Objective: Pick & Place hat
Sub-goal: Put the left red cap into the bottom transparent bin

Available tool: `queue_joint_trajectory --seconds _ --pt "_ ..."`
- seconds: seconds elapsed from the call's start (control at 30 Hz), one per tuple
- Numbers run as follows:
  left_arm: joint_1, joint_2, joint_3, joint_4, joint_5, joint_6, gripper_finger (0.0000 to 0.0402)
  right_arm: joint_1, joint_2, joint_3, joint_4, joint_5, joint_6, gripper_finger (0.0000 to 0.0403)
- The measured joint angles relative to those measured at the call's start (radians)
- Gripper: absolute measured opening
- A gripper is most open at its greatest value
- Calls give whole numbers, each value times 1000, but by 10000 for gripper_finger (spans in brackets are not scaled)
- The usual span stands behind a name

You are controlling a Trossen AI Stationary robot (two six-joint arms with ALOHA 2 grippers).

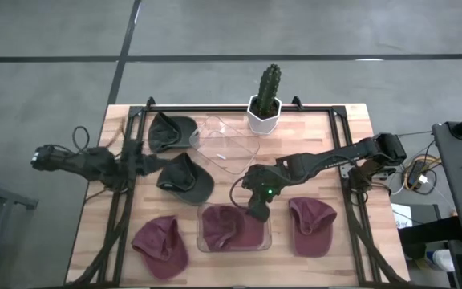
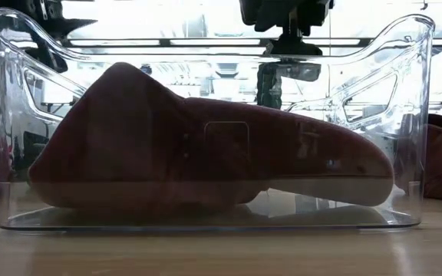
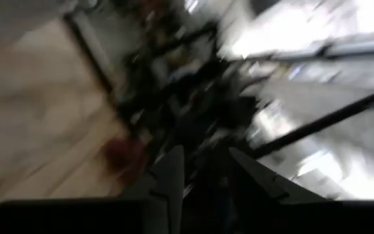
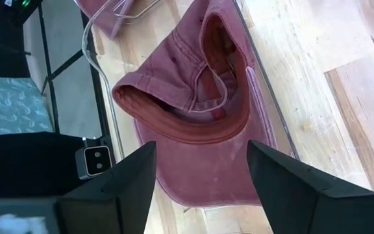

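Note:
A maroon cap lies in a clear bin at the table's near edge, with its inside facing up. My right gripper hangs open just above the bin's right part. In the right wrist view its fingers stand apart over the cap and touch nothing. My left gripper is at the table's left side, between two dark green caps. The blurred left wrist view shows its fingers apart.
Two more maroon caps rest on the table, one left of the bin and one right of it. A second clear bin and a potted cactus stand toward the far edge. A black frame borders the table.

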Motion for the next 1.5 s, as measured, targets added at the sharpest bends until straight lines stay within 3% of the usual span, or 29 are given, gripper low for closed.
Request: queue_joint_trajectory --seconds 0.13,0.33,0.57,0.8,1.27,1.5 --pt "0 106 96 -184 118 23 119 0 0 0 0 -2 -2 233" --pt "0 235 214 -294 311 132 119 0 0 0 0 -39 0 233" --pt "-24 407 276 -321 497 215 119 0 -6 2 -17 -151 9 228" --pt "-83 583 276 -309 591 330 119 0 -25 5 -24 -154 -1 224" --pt "-280 834 301 -207 574 512 119 -1 -29 5 -53 -148 -10 224" --pt "-290 947 345 -209 529 669 119 -1 -28 5 -53 -127 -10 224"
